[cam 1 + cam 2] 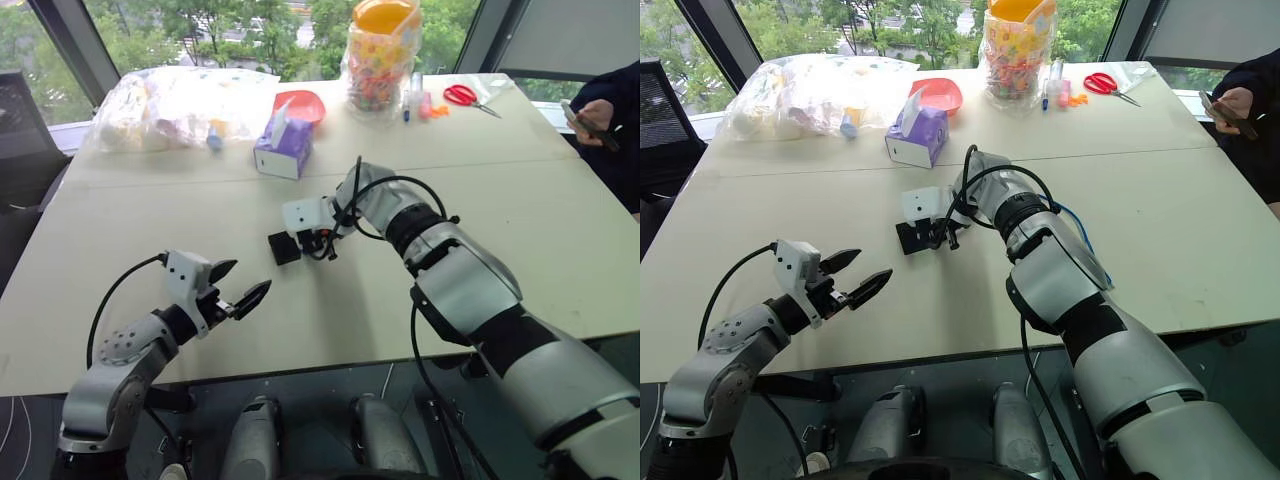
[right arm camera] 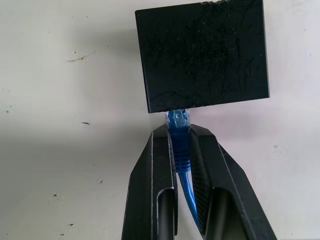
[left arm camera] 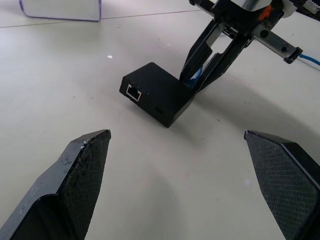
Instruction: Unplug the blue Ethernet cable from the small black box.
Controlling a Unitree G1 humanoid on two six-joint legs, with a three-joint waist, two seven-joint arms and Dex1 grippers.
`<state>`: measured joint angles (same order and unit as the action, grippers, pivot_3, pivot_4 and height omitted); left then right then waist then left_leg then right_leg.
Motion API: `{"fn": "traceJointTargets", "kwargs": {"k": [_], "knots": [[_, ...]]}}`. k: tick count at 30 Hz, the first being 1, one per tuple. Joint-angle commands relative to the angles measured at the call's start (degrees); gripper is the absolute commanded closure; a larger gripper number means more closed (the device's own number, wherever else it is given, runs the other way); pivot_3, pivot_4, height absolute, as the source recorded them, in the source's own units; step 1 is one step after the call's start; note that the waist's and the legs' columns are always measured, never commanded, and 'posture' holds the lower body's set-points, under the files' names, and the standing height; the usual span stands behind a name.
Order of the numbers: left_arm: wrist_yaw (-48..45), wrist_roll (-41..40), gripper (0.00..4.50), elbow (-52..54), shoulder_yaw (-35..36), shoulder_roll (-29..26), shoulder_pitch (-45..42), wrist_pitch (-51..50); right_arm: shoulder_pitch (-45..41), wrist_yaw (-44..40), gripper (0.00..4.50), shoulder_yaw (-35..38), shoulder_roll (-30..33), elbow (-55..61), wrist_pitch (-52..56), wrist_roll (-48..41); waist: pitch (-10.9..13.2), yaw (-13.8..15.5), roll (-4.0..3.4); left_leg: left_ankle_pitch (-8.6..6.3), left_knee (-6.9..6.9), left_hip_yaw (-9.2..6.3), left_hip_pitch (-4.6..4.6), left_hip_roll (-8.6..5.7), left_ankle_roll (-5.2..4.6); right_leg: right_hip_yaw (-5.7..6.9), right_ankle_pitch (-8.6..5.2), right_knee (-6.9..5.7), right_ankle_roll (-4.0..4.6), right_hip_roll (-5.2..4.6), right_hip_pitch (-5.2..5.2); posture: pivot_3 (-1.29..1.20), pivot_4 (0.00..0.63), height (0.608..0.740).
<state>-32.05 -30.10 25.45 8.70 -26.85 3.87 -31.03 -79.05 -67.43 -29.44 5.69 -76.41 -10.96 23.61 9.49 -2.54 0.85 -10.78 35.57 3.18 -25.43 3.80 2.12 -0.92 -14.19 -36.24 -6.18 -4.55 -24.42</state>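
Right wrist view: my right gripper (image 2: 181,136) is clamped on the blue Ethernet cable (image 2: 181,150) just behind its plug, seated in the small black box (image 2: 202,55) on the counter (image 1: 150,250). Left gripper (image 1: 240,285) gapes wide nearby; I should brace the box before pulling straight back.

Lighting: bright, even daylight, admitted through the windows (image 1: 200,30) behind the surface (image 1: 150,300). Shadows: soft and pale, cast toward the camera beneath the small black box (image 3: 157,92). Glare: mild sheen noted on the surface. Focus: sharp throughout; slight edge curvature noted in head views.
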Motion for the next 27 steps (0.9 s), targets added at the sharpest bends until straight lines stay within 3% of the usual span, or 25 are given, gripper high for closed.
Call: {"fn": "traceJointTargets", "kwargs": {"k": [1,7,9,13,18,22,27], "knots": [[-0.09,-2.65,0.00,0.82,2.50,-0.62,-1.94,-0.87,2.09,6.65,4.48,2.54,3.67,4.35,-6.27,-0.65,0.00,0.18,0.01,0.01,0.00,0.00,0.00,0.00,0.02,0.01,0.00,0.00,0.00,0.00,0.00,0.00,0.150,0.735],[-1.14,-6.57,0.00,-3.19,3.06,-0.74,-7.23,-4.71,11.32,16.30,4.48,7.79,9.92,16.26,-13.33,-3.46,0.01,0.12,0.02,0.06,0.01,0.00,-0.03,-0.03,0.09,0.00,0.01,0.03,-0.01,-0.02,0.04,0.00,0.150,0.735],[-1.41,-8.99,0.00,-5.42,2.75,-0.47,-11.19,-7.65,19.69,23.29,4.48,11.76,12.60,28.48,-13.51,-4.75,0.00,0.17,0.04,0.07,-0.01,-0.01,-0.02,-0.02,0.09,-0.01,0.08,0.02,-0.16,0.00,0.03,0.00,0.150,0.735],[-2.24,-12.43,0.00,-8.40,2.84,-0.40,-16.55,-11.60,31.60,34.84,4.48,14.00,14.61,47.98,-11.92,-0.25,0.00,0.41,0.04,0.08,-0.03,-0.09,-0.04,-0.04,0.10,0.01,0.07,-0.02,-0.33,0.02,0.06,0.00,0.150,0.735],[-4.51,-17.98,0.00,-9.39,2.47,-1.50,-21.04,-18.12,40.25,45.58,4.48,11.99,15.36,61.27,-11.50,9.13,0.01,0.05,0.04,0.11,-0.02,-0.09,0.02,-0.04,0.14,0.00,0.08,-0.03,-0.34,0.04,0.05,0.00,0.150,0.735],[-6.28,-18.79,0.00,-9.37,1.73,-2.82,-21.99,-19.60,43.21,49.29,4.48,9.99,15.68,66.36,-11.76,13.78,0.01,0.14,0.05,0.12,-0.01,-0.10,0.03,-0.04,0.16,0.00,0.03,-0.03,-0.26,0.04,0.07,0.00,0.150,0.735],[-6.67,-18.92,0.00,-10.18,1.91,-3.15,-23.14,-19.72,45.47,48.22,4.48,7.89,17.04,69.05,-12.22,14.87,0.02,0.36,0.08,0.13,0.10,-0.12,0.02,-0.04,0.16,-0.01,-0.05,-0.02,-0.11,0.04,0.14,0.00,0.150,0.735]]}}
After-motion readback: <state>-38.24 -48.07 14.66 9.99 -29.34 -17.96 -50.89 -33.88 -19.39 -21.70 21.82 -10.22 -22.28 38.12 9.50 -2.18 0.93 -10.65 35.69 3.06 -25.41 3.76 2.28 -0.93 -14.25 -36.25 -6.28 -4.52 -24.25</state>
